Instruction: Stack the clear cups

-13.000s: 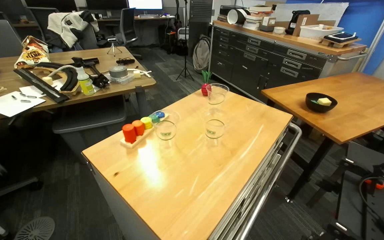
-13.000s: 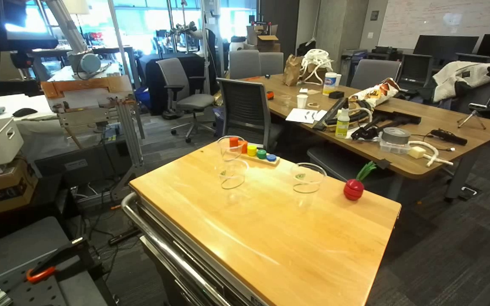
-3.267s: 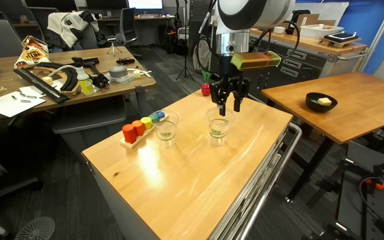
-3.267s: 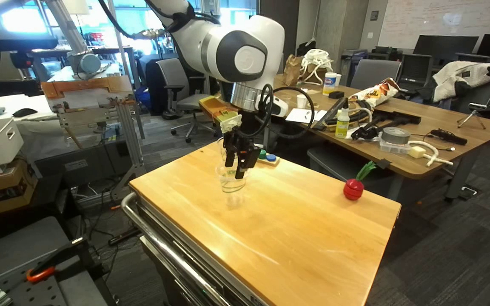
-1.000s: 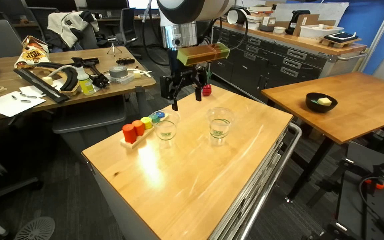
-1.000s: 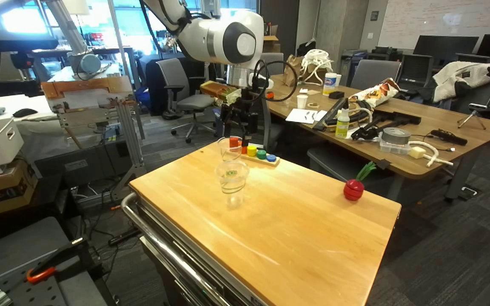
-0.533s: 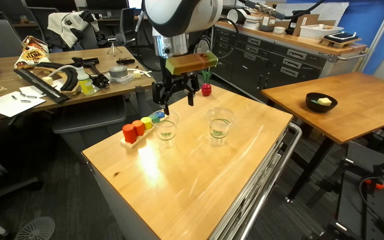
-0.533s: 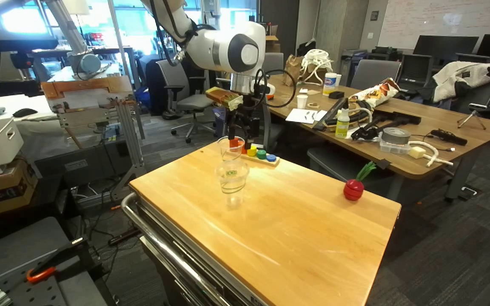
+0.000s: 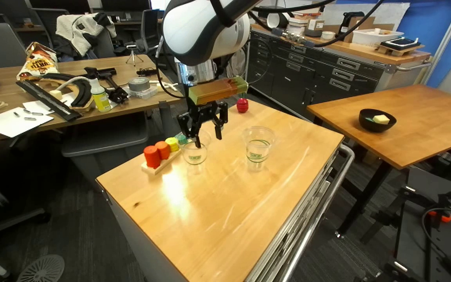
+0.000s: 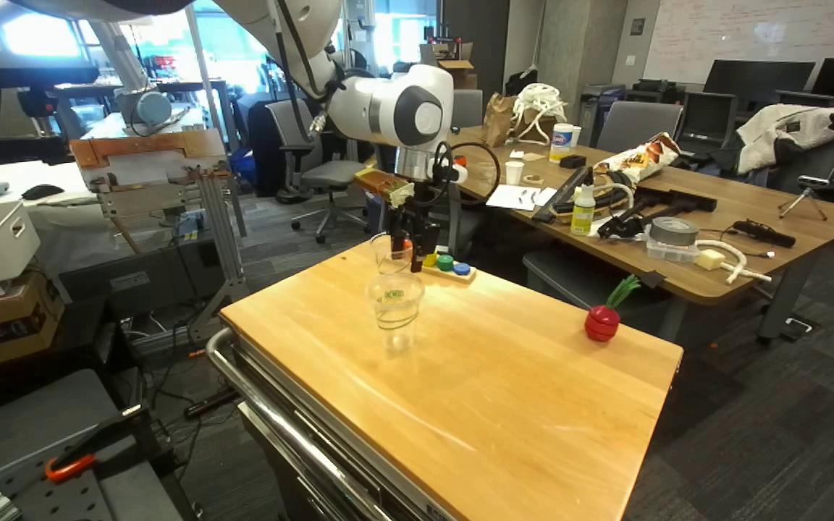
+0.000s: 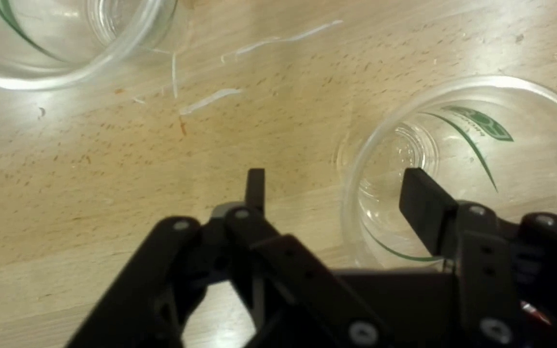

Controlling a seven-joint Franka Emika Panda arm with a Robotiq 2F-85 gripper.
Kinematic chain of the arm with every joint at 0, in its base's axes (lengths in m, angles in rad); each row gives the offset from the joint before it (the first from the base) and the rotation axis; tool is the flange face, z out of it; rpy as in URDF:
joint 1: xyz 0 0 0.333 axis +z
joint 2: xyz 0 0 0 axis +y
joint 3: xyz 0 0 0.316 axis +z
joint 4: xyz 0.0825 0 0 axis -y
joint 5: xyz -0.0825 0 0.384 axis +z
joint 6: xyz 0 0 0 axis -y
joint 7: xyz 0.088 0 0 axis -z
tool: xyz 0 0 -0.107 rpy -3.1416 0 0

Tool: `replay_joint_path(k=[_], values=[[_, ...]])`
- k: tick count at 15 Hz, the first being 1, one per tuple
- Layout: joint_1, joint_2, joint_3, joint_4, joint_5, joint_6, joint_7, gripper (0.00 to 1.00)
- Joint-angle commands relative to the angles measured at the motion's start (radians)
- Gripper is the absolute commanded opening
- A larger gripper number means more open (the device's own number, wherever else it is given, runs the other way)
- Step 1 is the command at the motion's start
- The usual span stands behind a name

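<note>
Two clear cups stand nested as a stack (image 9: 257, 147) at the middle of the wooden cart top; it also shows in an exterior view (image 10: 394, 307) and at the upper left of the wrist view (image 11: 61, 70). A single clear cup (image 9: 195, 157) stands upright beside the coloured blocks; it shows in an exterior view (image 10: 379, 253) and at the right of the wrist view (image 11: 486, 126). My gripper (image 9: 208, 141) is open and empty at this cup, also in the wrist view (image 11: 334, 173). One finger is over or inside the opening, the other outside the rim. Finger depth is unclear.
A row of coloured blocks (image 9: 162, 152) on a wooden base lies close behind the single cup. A red item with green leaves (image 10: 601, 323) stands near a cart edge. A metal handle (image 9: 319, 219) runs along the cart side.
Thirteen seconds ago three cups stood apart; the one near the red item is now in the middle cup. Since then my gripper has moved from the stack to the single cup, lowering recently.
</note>
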Motion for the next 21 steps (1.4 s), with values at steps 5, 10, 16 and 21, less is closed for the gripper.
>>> replay_joint_path(k=[5,10,16,21], values=[[0.008,0.008,-0.015,0.072,0.011,-0.060,0.006,0.11],[-0.004,-0.019,-0.010,0.056,0.032,-0.083,0.005,0.01],[-0.010,-0.129,-0.026,-0.023,0.021,-0.097,0.008,0.01],[-0.020,-0.321,-0.028,-0.154,0.026,-0.083,0.002,0.01]])
